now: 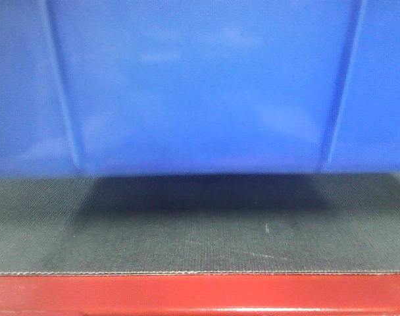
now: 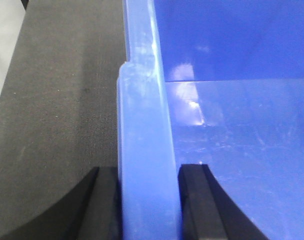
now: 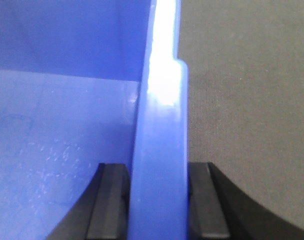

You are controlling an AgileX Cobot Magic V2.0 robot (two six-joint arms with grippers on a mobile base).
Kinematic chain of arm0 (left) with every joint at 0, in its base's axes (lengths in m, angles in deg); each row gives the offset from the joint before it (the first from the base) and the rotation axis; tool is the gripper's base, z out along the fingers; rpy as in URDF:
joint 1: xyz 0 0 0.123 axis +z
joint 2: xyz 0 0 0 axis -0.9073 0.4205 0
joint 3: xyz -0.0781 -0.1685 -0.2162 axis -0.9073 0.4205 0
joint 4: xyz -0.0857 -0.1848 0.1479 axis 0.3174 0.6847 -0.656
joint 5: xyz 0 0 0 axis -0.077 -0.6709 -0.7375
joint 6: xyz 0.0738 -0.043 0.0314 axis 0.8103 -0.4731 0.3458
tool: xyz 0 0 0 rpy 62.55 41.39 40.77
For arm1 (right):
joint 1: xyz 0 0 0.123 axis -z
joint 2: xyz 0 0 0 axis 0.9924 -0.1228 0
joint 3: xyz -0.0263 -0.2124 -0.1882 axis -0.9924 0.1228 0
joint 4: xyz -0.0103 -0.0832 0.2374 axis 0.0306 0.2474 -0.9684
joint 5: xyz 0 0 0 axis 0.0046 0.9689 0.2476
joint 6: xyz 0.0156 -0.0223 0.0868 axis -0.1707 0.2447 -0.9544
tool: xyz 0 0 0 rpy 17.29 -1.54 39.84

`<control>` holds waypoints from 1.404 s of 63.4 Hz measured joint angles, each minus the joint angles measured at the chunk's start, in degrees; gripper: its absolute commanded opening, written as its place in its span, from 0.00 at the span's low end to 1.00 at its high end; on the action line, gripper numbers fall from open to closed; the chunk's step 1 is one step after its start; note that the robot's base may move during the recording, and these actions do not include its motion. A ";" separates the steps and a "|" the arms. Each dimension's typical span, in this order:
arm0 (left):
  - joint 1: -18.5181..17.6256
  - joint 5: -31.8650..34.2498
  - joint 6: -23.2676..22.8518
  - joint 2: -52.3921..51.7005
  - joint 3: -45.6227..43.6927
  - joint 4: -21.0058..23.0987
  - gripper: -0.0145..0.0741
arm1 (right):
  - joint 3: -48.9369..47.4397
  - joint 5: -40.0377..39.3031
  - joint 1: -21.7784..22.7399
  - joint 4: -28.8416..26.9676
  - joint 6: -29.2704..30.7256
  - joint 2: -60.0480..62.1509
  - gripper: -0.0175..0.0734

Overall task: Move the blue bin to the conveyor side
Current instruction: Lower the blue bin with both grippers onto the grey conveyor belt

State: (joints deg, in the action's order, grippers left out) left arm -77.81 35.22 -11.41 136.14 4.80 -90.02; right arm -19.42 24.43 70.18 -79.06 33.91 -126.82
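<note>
Qty: 1 blue bin [image 1: 200, 85], 1 conveyor [image 1: 200, 237] w/ 1 red frame [image 1: 200, 295]. Grippers, 2 pcs: left gripper [image 2: 148, 172], right gripper [image 3: 157, 169].

**Obscured and cropped items, all three views**

Front view: the blue bin [image 1: 200, 85] shows one side wall only. Its rim and both ends fall outside the frame, and the picture is soft throughout. Its lower edge merges into shadow, so contact with the conveyor [image 1: 187, 237] cannot be confirmed. The belt is cut at left and right, and the red frame [image 1: 200, 293] at the bottom edge. Left wrist view: the left pincer [image 2: 149, 172] is cropped by the lower edge, with only two black fingers [image 2: 104, 200] showing, and the bin interior runs out of frame at top and right. Right wrist view: the right pincer [image 3: 157, 167] is likewise cropped, and glare washes out the surface of the rim.
</note>
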 measured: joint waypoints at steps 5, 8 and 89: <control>0.04 1.88 0.00 2.11 0.24 -0.23 0.14 | 0.00 -0.66 0.14 0.43 0.00 -1.38 0.10; 0.14 2.75 0.00 3.45 0.37 -0.37 0.14 | 0.00 -1.29 0.29 0.50 0.00 -2.20 0.10; 0.50 10.86 0.21 8.99 0.37 2.54 0.79 | 0.00 -6.55 -0.04 -2.06 0.14 -9.02 0.67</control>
State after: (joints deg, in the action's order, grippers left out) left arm -77.31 46.08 -11.20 145.13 5.17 -87.48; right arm -19.42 17.88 70.14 -81.12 34.05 -135.85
